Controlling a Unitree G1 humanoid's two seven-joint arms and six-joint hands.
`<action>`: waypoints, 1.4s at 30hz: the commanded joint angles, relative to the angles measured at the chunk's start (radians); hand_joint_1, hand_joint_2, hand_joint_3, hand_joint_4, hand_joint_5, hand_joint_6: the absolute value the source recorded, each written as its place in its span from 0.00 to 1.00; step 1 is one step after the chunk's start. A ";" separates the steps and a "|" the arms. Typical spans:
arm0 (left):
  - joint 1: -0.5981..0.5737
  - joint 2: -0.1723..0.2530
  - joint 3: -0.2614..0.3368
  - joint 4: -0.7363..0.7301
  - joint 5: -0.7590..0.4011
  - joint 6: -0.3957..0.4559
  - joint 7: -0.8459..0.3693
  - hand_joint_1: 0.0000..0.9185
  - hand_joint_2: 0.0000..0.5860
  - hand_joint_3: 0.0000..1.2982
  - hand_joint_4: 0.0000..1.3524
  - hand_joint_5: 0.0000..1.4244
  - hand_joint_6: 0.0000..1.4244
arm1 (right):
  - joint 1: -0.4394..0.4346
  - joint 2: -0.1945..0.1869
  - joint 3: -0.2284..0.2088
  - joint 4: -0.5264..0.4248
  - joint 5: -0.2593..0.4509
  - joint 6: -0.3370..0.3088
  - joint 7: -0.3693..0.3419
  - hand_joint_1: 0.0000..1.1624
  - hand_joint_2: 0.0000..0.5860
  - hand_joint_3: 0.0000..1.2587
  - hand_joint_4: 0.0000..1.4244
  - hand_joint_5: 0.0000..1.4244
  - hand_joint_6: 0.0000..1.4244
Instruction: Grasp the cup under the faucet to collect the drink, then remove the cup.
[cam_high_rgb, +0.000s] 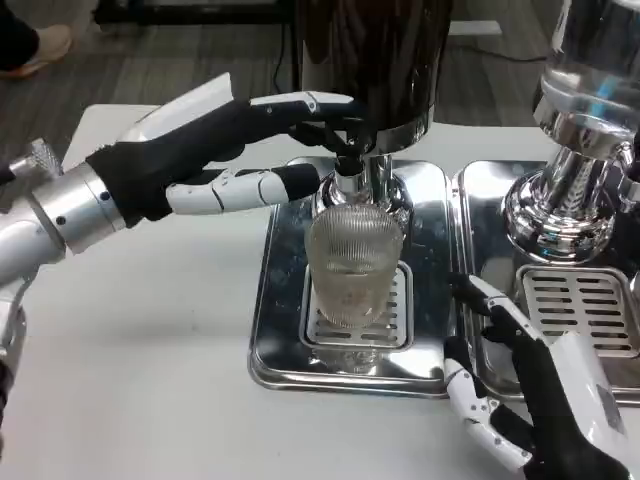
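There, at the far left, we saw the left hand (215, 150) stretched out from its silver forearm (45, 215) over the white table (130, 380), its fingers spread and reaching toward the faucet (350, 165). The upper fingertips lay at the black tap lever, though we could not tell whether they pressed it; the hand held nothing. Just right of it, the ribbed clear cup (356, 265) stood upright on the slotted grate of the shiny drip tray (275, 300), directly beneath the faucet of the dark dispenser (370, 60). No hand touched the cup. Further right, we noted a second chrome dispenser (575, 150) above its own tray (490, 200). At the lower right, the right hand (530, 400) rested near the seam between the trays, fingers apart and holding nothing.
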 joint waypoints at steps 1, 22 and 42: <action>0.002 0.015 0.000 -0.024 -0.006 -0.034 -0.024 0.03 0.18 0.17 0.15 0.19 0.18 | -0.009 0.001 -0.003 0.018 0.011 -0.018 -0.005 0.42 0.83 0.17 0.15 0.14 0.21; 0.027 0.043 -0.008 -0.086 -0.032 -0.079 -0.053 0.03 0.17 0.18 0.15 0.19 0.18 | -0.051 0.016 -0.043 0.020 0.075 0.006 0.032 0.42 0.80 0.15 0.14 0.14 0.21; 0.058 0.054 -0.018 -0.123 -0.074 -0.033 -0.114 0.03 0.17 0.18 0.15 0.19 0.18 | -0.085 0.032 -0.068 0.010 0.120 0.044 0.076 0.41 0.75 0.12 0.11 0.11 0.19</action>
